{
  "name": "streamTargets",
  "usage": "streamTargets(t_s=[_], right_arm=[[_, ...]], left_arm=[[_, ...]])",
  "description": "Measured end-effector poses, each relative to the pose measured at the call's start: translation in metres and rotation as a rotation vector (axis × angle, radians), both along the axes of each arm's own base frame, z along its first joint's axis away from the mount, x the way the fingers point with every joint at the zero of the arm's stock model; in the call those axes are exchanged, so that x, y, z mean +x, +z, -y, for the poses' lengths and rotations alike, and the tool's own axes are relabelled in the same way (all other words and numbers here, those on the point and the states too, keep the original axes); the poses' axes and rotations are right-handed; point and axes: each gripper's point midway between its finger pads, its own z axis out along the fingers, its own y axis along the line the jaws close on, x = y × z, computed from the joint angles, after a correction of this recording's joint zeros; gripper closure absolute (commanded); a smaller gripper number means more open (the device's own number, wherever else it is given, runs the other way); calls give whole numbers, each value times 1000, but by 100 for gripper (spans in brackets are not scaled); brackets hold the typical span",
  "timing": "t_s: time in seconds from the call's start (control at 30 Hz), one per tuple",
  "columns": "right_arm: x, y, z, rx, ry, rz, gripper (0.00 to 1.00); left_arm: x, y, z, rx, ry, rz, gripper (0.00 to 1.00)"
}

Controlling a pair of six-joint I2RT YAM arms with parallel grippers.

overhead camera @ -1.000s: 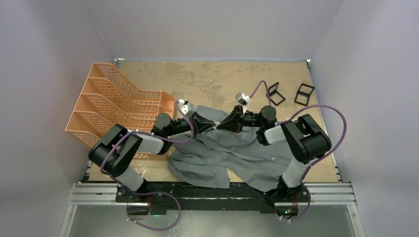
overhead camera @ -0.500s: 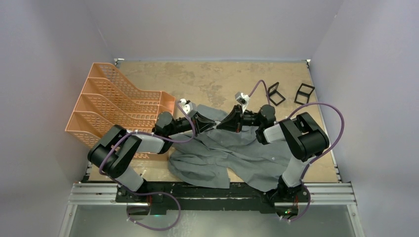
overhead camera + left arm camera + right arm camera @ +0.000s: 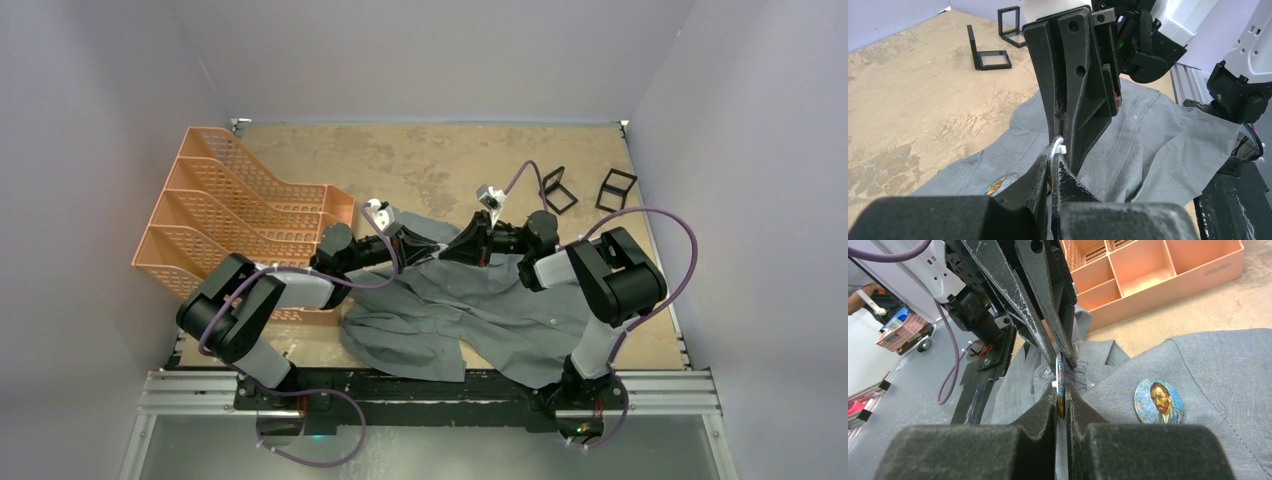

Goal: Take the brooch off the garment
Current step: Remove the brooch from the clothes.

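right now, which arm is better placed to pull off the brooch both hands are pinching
Right, probably. The brooch sits edge-on, deep between the fingers of the right hand, while the left hand holds it about as deep. The left looks better used steadying the shirt.

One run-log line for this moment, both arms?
left end effector: shut on brooch, edge-on | right end effector: shut on same brooch | garment: spread on table | portrait brooch: on garment

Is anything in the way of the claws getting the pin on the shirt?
Nothing visible. The left gripper and right gripper already pinch an edge-on brooch between them over the garment; the portrait brooch beside them lies uncovered.
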Motion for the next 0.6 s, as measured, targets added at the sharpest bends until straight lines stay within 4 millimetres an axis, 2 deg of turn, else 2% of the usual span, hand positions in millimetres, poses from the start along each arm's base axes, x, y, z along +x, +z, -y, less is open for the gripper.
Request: streamTargets(t_s=[0.3, 0.47, 0.6], right_arm=[[3, 1, -1, 4, -17, -1, 63], [-1, 7, 0, 12, -37, 27, 56], [3, 10, 7, 17, -72, 37, 52]], left_arm=[[-4, 10, 2, -7, 28, 22, 100], [-13, 16, 3, -18, 32, 39, 100], [-16, 15, 0, -18, 39, 37, 100]])
